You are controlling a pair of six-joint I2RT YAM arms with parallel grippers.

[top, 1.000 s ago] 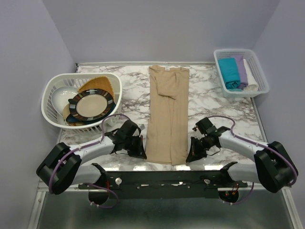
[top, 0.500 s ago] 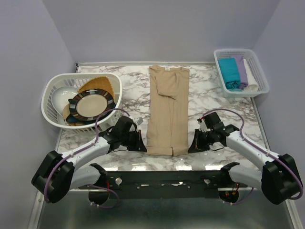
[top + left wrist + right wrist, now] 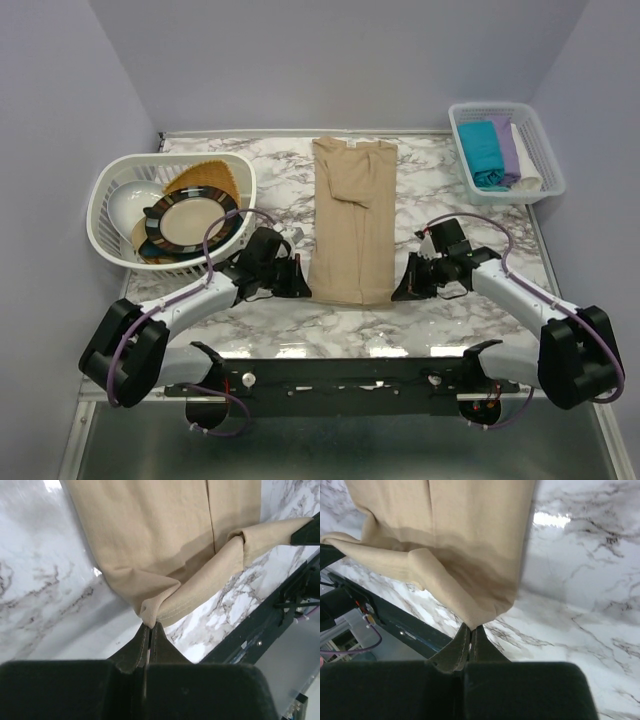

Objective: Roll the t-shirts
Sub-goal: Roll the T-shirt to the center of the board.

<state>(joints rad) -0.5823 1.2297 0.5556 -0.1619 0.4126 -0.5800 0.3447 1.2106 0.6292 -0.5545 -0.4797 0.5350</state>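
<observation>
A beige t-shirt lies folded into a long strip down the middle of the marble table, its near hem lifted and turned over towards the far end. My left gripper is shut on the hem's left corner. My right gripper is shut on the hem's right corner. Between the two corners the raised hem hangs in a loose fold above the cloth under it. Teal, lilac and white t-shirts sit in the basket at the far right.
A white lattice basket at the left holds a plate with a dark patterned rim, a white bowl and a tan mat. A white rectangular basket stands at the far right. The black frame rail runs along the table's near edge.
Both grippers have moved away from the near edge towards the far end, carrying the shirt's hem with them. The visible strip is shorter at its near end.
</observation>
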